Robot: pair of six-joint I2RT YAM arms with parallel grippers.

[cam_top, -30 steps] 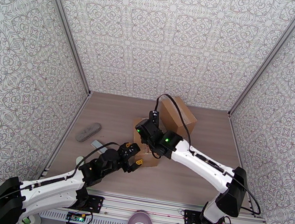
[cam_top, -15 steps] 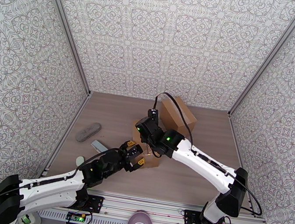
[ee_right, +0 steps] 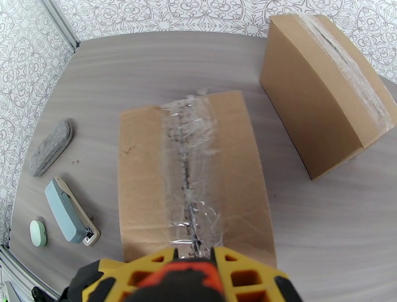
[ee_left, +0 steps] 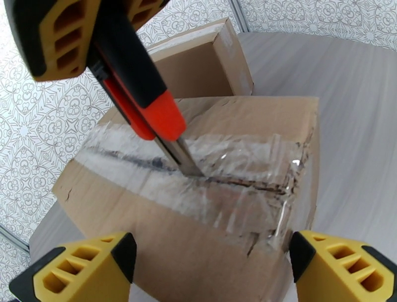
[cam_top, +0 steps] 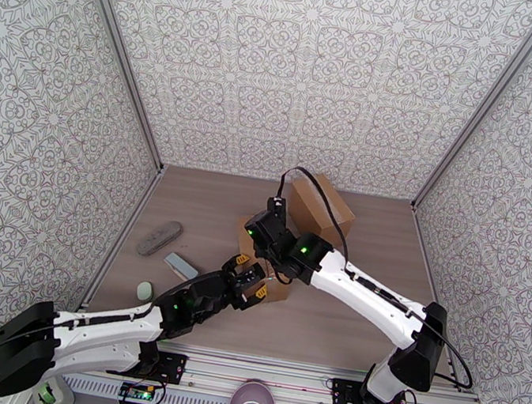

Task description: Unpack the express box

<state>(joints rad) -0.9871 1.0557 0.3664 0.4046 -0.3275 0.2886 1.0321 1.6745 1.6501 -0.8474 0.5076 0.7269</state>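
**A:** Start at the left edge of the table point(cam_top: 209, 206). What lies there?

**B:** A grey oblong pad point(ee_right: 49, 149) at about 9 o'clock from the express box point(ee_right: 144, 174). Nearer the arms lie a small green oval point(ee_right: 37, 232) and, just beside it, a blue-grey stapler point(ee_right: 69, 211), at about 8 o'clock from the box. All three are well apart from it.

**A:** And the left pincer point(ee_left: 211, 251)?

**B:** It comes in from 7 o'clock with its jaws spread wide and nothing held. The near end of the express box sits between the yellow fingers point(ee_left: 84, 268). I cannot tell whether they touch the cardboard.

**A:** Where is the box itself?

**B:** It lies flat at the middle of the table, flaps closed, with a strip of clear, scuffed tape point(ee_right: 188, 164) running along its top seam.

**A:** The right pincer point(ee_right: 193, 270)?

**B:** It reaches in from 4 o'clock, clamped narrow on an orange-and-black box cutter point(ee_left: 149, 94). The blade point(ee_left: 182, 158) slants down and its tip meets the taped seam.

**A:** Anything further right?

**B:** A second box point(ee_right: 317, 99), also taped shut, stands at 1 o'clock from the first, near it but apart.
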